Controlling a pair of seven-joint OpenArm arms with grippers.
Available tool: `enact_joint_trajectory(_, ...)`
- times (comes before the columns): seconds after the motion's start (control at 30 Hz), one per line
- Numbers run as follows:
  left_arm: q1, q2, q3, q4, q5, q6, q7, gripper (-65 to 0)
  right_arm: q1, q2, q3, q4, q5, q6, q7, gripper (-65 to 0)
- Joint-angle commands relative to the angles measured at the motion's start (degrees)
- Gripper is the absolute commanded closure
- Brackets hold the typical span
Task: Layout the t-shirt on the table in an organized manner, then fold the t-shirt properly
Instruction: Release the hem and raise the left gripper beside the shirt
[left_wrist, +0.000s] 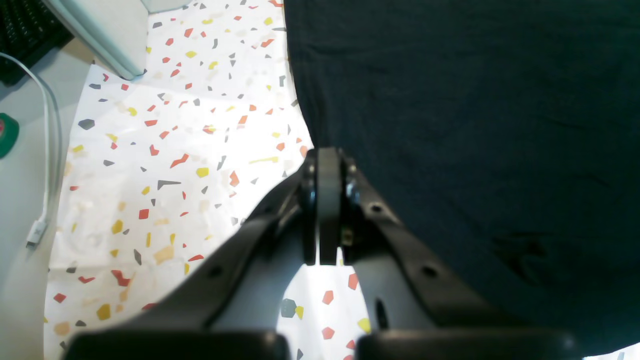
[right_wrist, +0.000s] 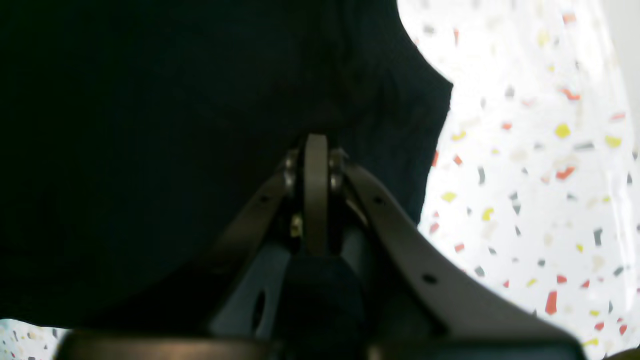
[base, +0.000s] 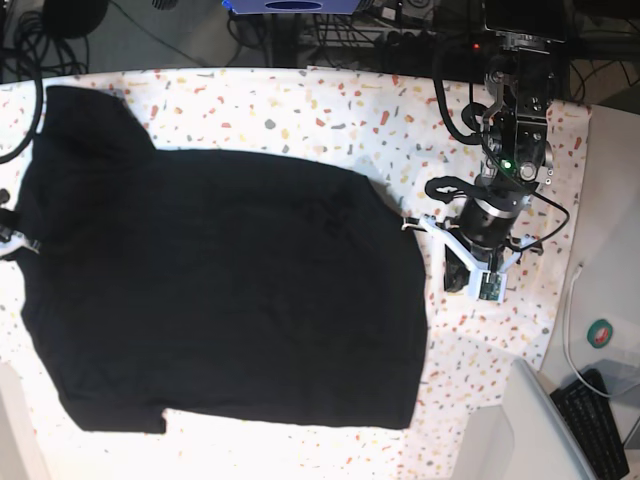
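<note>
1. T-shirt (base: 220, 290) lies spread flat on the table (base: 300, 100), covering most of its left and middle in the base view; one sleeve reaches toward the far-left corner, and the near hem runs close along the near edge.
2. Cloth is mostly smooth, with faint wrinkles near its right edge (printed patch not visible in any view).
3. Left gripper (left_wrist: 327, 155) is clenched, jaws pressed together. Its tip meets the shirt's edge; whether any cloth is pinched, cannot tell. From the left wrist view the shirt (left_wrist: 475, 125) fills the right side and speckled table (left_wrist: 175, 150) the left.
4. In the base view the left arm (base: 490, 225) stands over the table's right side, just beside the shirt's right edge.
5. Right gripper (right_wrist: 316, 142) is also clamped shut, tip at or on the black cloth (right_wrist: 150, 150); a grip on it can't be confirmed, too dark. Speckled table (right_wrist: 540, 175) shows to the right of the shirt there.
6. In the base view the right gripper (base: 12, 240) is only a small white sliver at the table's left edge, by the shirt's left side.
7. Off the table's right edge: white cable (left_wrist: 50, 150), green round item (left_wrist: 6, 132), keyboard (base: 598, 420), pale box (left_wrist: 107, 35) overlapping the table's corner.
</note>
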Motion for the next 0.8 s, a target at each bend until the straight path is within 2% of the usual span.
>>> enact_joint_trajectory(0.0, -0.61, -0.29, -0.05, 1.02, -0.05, 0.09, -1.28, 0.0, 0.74, 1.22, 0.74, 1.06, 0.03, 0.37, 1.07, 0.0)
enact_joint_trajectory(0.27, 0.1, -0.29, -0.05, 1.02, -0.05, 0.01, -1.54, 0.0, 0.74, -0.54, 1.1, 1.06, 0.03, 0.37, 1.07, 0.0)
enact_joint_trajectory(0.37, -1.84, -0.46, -0.23, 2.17, -0.05, 0.01, -1.37, 0.0, 1.71, -0.19, 1.1, 1.68, 0.03, 0.37, 1.07, 0.0)
enact_joint_trajectory(0.43, -3.86, -0.46, -0.14, 5.68, 0.04, 0.01, -1.02, 0.0, 2.59, 1.31, 1.45, 4.93, 0.03, 0.37, 1.07, 0.0)
enact_joint_trajectory(0.5, -6.41, -0.46, -0.31, 11.22, 0.04, 0.01, 2.41, 0.0, 2.41, 2.54, 4.17, 10.91, 0.03, 0.37, 1.07, 0.0)
enact_joint_trajectory(0.63, -12.56, 0.33, -0.58, 17.9, -0.49, 0.01, 9.45, 0.0, 2.15, 2.54, 13.05, 23.3, 0.2, 0.37, 0.98, 0.0)
enact_joint_trajectory(0.7, -14.41, 2.08, -0.84, 18.34, -0.49, 0.01, 10.41, 0.0, 2.15, 2.63, 16.31, 24.62, 0.47, 0.37, 0.89, 0.0)
enact_joint_trajectory(0.77, -14.32, 2.17, -0.14, 17.29, -0.13, 0.01, 10.5, 0.0, 1.97, 2.45, 17.71, 23.04, 0.2, 0.37, 0.63, 0.0)
